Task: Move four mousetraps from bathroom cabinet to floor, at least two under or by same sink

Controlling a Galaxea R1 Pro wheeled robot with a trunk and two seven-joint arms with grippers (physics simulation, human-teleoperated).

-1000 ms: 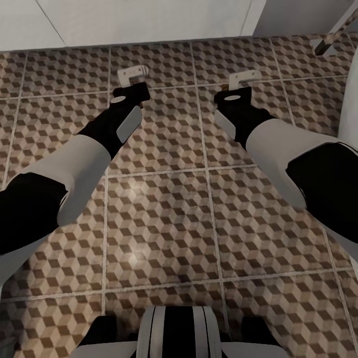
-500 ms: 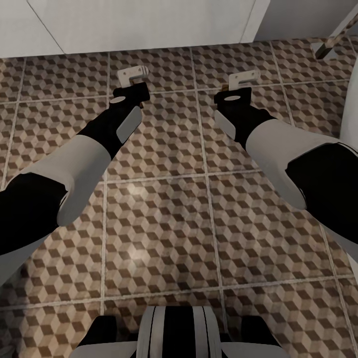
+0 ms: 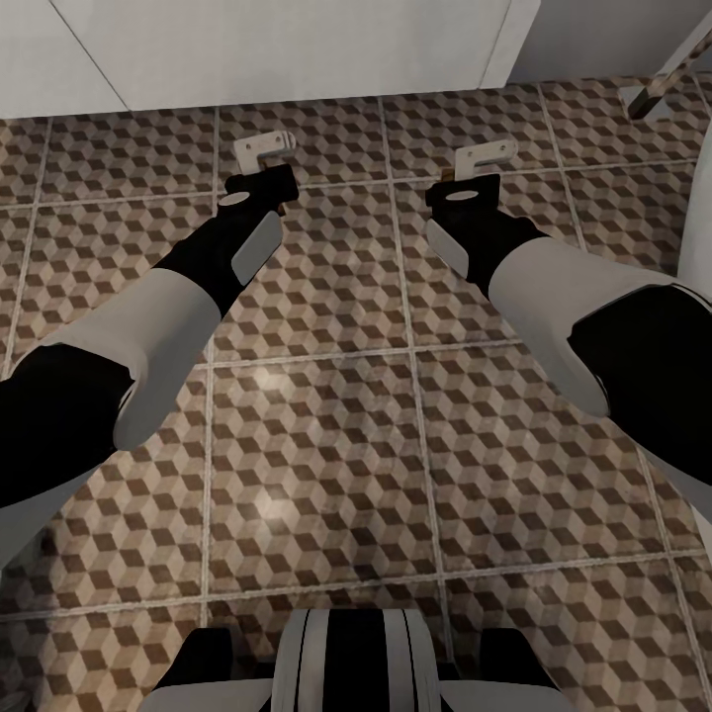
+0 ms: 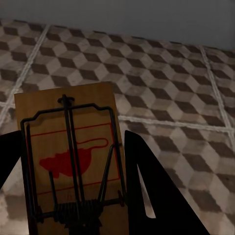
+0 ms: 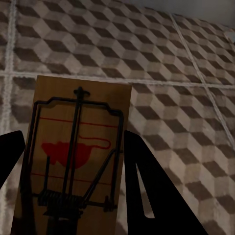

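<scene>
Over the bathroom floor [image 3: 316,435], nearest the trunk: bare cube-patterned tiles with pale grout, both forearms stretched forward above them. Next out, left gripper [image 3: 263,150], clenched on one mousetrap [image 4: 68,161]; in the left wrist view the tan board sits between the two dark fingers, wire bar and red mouse print facing the camera. Beside it, right gripper [image 3: 485,154], likewise clamped on a second mousetrap [image 5: 73,156], board held between the fingers, spring end toward the wrist. Both traps hang above the tiles, apart from them; neither rests on the floor yet. Beyond the grippers: a pale wall [image 3: 297,49] meeting the tiles, and at the far right a slanted metal leg [image 3: 663,84] standing on the floor. At the right edge, part of a white rounded body [image 3: 697,227]; whether it is the sink cannot be told. Risks, judged: opening from this height could let a light board bounce or flip; setting both down here may leave too few traps beside the sink.
</scene>
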